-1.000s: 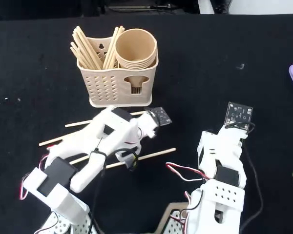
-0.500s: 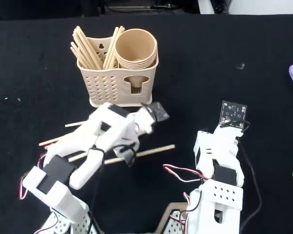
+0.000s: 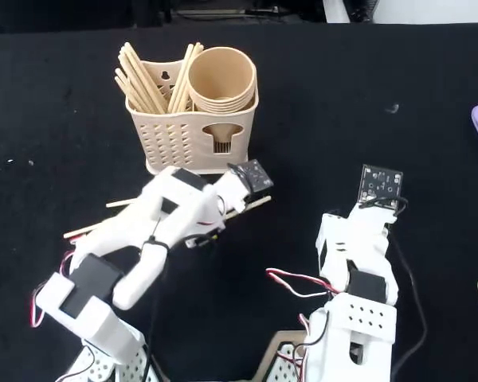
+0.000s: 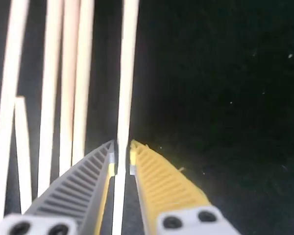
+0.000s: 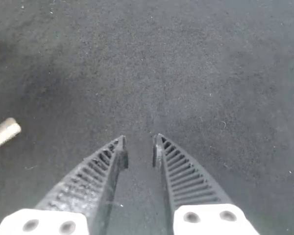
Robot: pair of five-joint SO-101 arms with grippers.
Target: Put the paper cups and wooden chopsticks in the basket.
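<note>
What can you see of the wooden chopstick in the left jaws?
The pale wooden chopstick is straight and plain. The left gripper is shut on its shaft, and it runs roughly parallel to the loose chopsticks beside it. From above, one end pokes out near the beige plastic basket.

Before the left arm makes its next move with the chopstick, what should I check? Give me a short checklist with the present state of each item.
1. Left tool shut on one chopstick: ok.
2. Held chopstick lifted off the table: cannot tell.
3. Basket upright, just beyond the left arm: ok.
4. Paper cups stacked inside the basket: ok.
5. Right tool empty, over bare table, away from the basket: ok.
6. All chopsticks collected: not ok; loose chopsticks lie on the table beside the left arm.
</note>
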